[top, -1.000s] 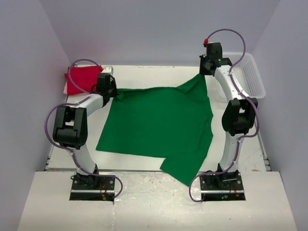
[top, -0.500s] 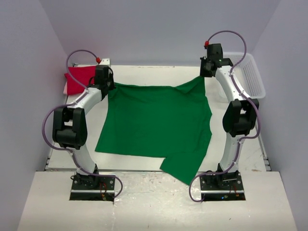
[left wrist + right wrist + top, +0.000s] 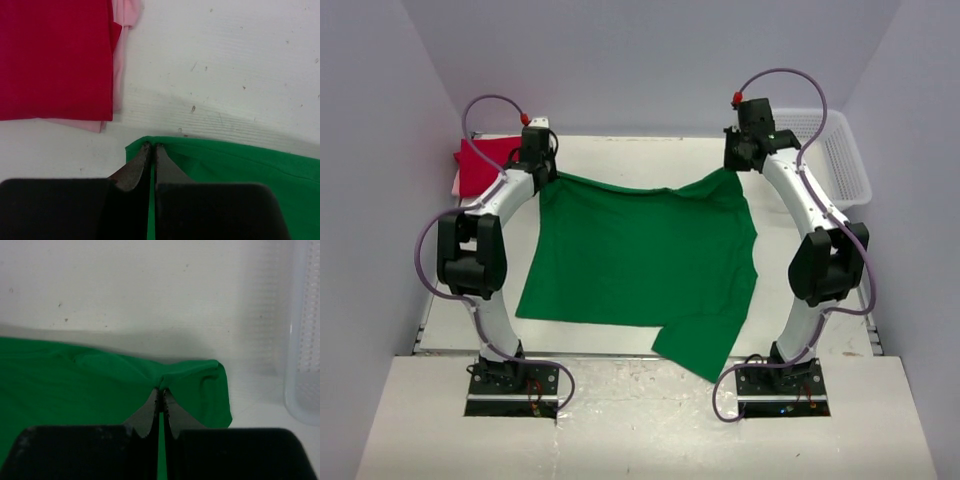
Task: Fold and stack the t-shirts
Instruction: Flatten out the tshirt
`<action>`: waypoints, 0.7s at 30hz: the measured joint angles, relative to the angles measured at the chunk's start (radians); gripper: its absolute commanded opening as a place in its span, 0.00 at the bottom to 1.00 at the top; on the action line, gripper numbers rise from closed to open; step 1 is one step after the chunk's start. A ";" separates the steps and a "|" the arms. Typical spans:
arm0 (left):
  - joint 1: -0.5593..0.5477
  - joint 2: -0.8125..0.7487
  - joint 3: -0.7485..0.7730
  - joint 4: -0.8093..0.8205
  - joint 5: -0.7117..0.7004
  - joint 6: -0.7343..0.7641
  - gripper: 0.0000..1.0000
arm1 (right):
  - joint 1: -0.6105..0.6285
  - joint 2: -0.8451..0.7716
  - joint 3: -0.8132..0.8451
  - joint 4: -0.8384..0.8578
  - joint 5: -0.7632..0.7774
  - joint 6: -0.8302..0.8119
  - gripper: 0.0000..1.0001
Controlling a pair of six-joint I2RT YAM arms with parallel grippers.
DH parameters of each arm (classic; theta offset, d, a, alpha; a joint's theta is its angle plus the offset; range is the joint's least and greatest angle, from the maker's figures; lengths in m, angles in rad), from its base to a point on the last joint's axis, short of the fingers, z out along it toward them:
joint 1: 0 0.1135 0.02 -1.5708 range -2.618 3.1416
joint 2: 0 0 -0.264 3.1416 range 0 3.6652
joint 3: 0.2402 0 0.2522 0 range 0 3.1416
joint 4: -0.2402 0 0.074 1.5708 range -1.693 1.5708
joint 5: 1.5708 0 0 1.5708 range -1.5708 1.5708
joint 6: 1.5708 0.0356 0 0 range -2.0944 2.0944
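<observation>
The green t-shirt [image 3: 640, 260] lies spread over the table's middle, its far edge lifted between both grippers. My left gripper [image 3: 542, 178] is shut on the shirt's far left corner [image 3: 165, 150]. My right gripper [image 3: 735, 165] is shut on the far right corner [image 3: 200, 380]. The red t-shirt [image 3: 480, 165] lies folded at the far left on top of the pale pink t-shirt [image 3: 456, 184]; both show in the left wrist view, red [image 3: 55, 55] over pink [image 3: 119, 60].
A white mesh basket [image 3: 840, 150] stands at the far right, its wall in the right wrist view [image 3: 302, 340]. The shirt's near right part hangs over the table's front edge [image 3: 705, 355]. Bare table [image 3: 630, 155] lies beyond the shirt.
The left gripper has moved a little toward the far edge and the right one a little back toward the bases, pulling the green shirt's far edge with them. The left gripper now stands beside the red and pink stack.
</observation>
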 measured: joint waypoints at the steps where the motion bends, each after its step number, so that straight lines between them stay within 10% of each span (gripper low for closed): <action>1: 0.000 0.006 0.014 -0.009 -0.001 0.000 0.00 | 0.013 -0.015 -0.022 -0.003 0.001 0.007 0.00; 21: 0.000 0.090 -0.002 -0.089 -0.010 -0.010 0.00 | 0.177 -0.310 -0.471 -0.053 0.087 0.198 0.00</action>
